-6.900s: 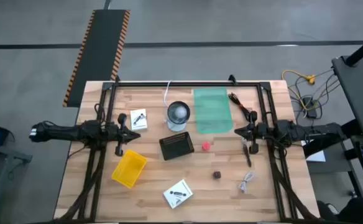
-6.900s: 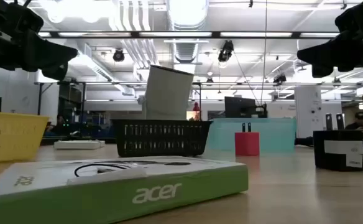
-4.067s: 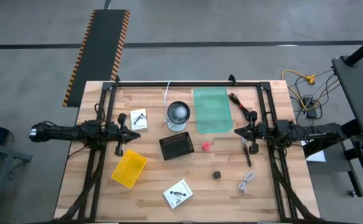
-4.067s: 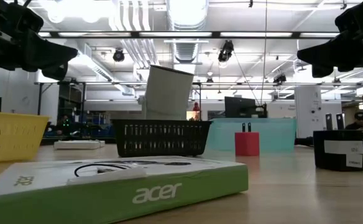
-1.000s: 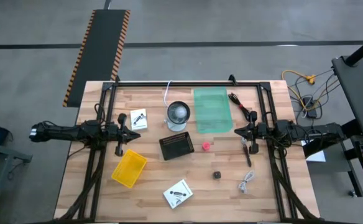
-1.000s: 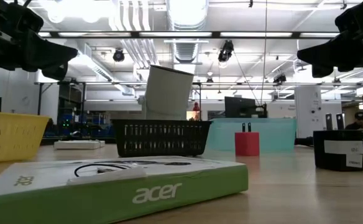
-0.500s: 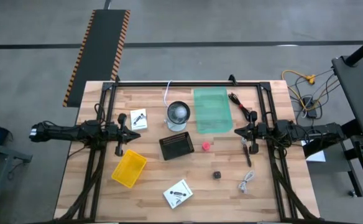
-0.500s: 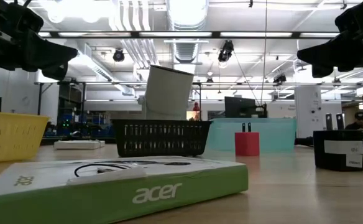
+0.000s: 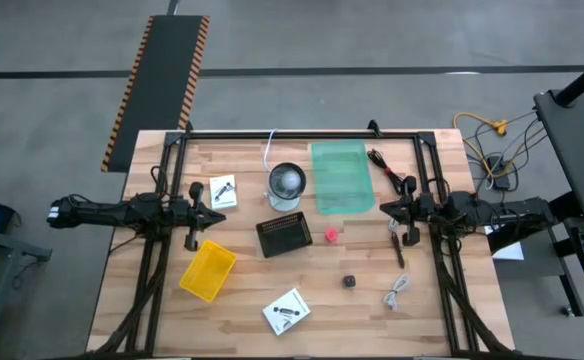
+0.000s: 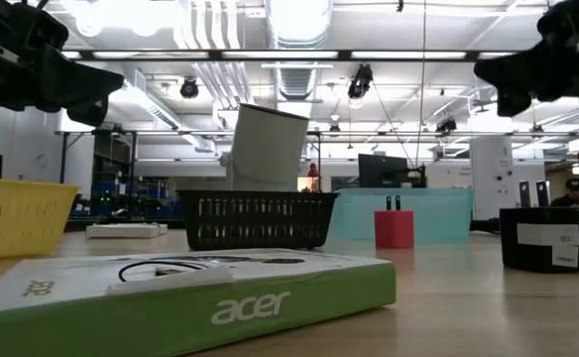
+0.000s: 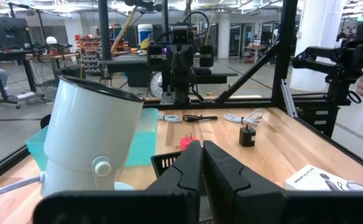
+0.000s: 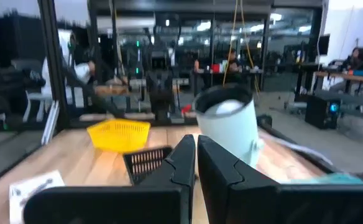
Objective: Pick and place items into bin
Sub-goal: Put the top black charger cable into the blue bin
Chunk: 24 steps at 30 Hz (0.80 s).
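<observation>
Both arms hover level above the table, shut and holding nothing. My left gripper [image 9: 218,212] [image 11: 201,163] is at the left side and points at the black mesh bin [image 9: 284,236]. My right gripper [image 9: 382,209] [image 12: 196,155] is at the right side, above a dark bundled cable. Lying flat on the wood are the red cube [image 9: 331,235], black plug adapter, white coiled cable [image 9: 399,290], black cable with red band [image 9: 390,172] and two white packets [image 9: 223,191] [image 9: 287,311].
A yellow basket [image 9: 208,270] sits near the left arm. A white lamp and a teal tray [image 9: 343,177] stand at the far middle. A black frame [image 9: 302,135] rims the table. Bare wood lies along the near edge.
My right arm has begun to stir: in the low view its gripper has risen slightly. It stays shut. Nothing on the table has moved.
</observation>
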Each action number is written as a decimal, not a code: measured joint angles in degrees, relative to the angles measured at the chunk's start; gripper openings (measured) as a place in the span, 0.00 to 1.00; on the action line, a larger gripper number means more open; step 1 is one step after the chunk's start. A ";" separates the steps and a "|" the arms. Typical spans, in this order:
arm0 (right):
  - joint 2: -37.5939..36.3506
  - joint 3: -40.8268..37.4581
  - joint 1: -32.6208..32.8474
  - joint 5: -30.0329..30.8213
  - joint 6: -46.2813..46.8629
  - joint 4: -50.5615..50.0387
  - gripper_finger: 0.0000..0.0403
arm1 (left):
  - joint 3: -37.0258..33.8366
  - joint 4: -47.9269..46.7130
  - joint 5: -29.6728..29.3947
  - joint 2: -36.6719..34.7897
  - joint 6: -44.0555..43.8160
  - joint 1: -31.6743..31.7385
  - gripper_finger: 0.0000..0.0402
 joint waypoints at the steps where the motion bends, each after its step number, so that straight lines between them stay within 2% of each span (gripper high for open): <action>1: 0.01 0.00 0.00 0.01 -0.03 1.46 0.02 | 0.00 0.61 -0.04 0.00 0.56 0.00 0.00; 6: -0.02 0.07 0.00 1.07 -2.70 10.14 0.02 | 0.00 7.71 -1.38 0.00 8.62 0.02 0.00; 11: 0.01 0.07 0.00 1.87 -5.67 11.44 0.02 | 0.00 14.00 -1.83 0.00 12.22 0.02 0.00; 15: 0.03 0.07 0.01 8.16 -8.31 11.31 0.03 | 0.36 14.42 -6.78 0.39 12.67 0.04 0.02; 19: 0.03 0.04 -0.02 18.34 -12.79 11.55 0.07 | 1.24 14.55 -10.86 1.83 16.47 0.07 0.11; 24: 0.03 0.04 0.00 19.66 -14.14 13.45 0.18 | 2.65 15.06 -13.21 5.07 16.73 0.13 0.29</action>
